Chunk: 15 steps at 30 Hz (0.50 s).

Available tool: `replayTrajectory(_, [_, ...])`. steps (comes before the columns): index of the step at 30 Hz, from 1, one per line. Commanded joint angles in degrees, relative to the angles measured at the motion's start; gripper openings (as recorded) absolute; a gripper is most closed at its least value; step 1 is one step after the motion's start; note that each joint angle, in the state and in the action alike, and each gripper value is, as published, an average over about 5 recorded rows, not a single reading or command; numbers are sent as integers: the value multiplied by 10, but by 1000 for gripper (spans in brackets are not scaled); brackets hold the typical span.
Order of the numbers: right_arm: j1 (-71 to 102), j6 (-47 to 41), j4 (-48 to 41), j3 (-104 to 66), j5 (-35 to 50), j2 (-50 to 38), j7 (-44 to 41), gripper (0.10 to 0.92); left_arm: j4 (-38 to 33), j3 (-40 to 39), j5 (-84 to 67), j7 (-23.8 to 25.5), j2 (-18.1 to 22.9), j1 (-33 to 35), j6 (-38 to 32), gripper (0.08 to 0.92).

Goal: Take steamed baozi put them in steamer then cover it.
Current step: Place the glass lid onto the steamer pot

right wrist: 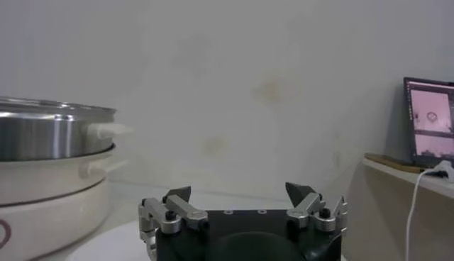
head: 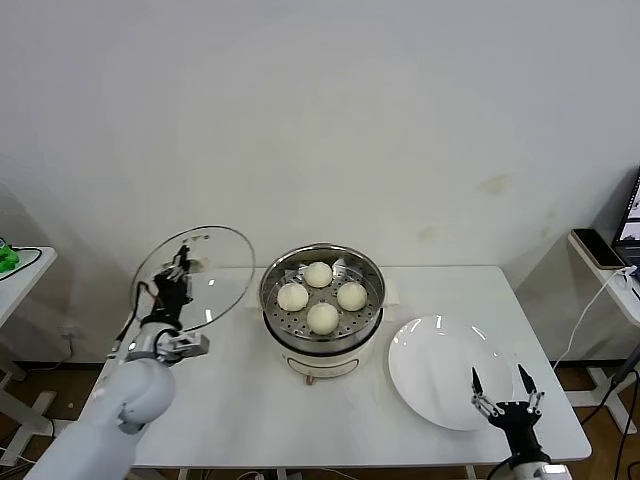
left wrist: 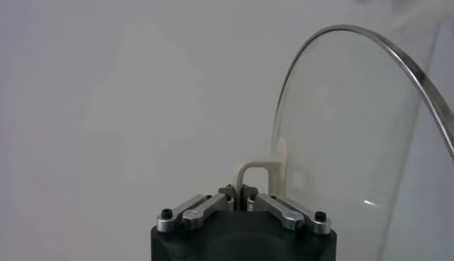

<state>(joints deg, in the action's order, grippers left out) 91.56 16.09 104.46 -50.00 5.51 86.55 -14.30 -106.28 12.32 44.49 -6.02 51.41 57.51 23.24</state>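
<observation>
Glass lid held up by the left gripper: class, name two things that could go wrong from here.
1. The left gripper pinches only the cover by its thin beige handle; the tilted glass could swing or slip.
2. Four baozi already fill the steamer; a lid lowered off-centre could catch the rim and sit crooked.

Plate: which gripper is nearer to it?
Right. The right gripper, open, hovers at the plate's near edge. The left gripper is across the table beyond the steamer, shut on the lid's handle.
</observation>
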Motion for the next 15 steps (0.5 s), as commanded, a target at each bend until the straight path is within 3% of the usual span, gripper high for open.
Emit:
replayTrajectory(1, [-9,-1,-7,4,-53,25,16,823,-31,-140,82,85,49,-127,84,132])
replayTrajectory(15, [-24,-3,-23,25,-95,40,34,823,10,-219,257,194,173,-155,132,132])
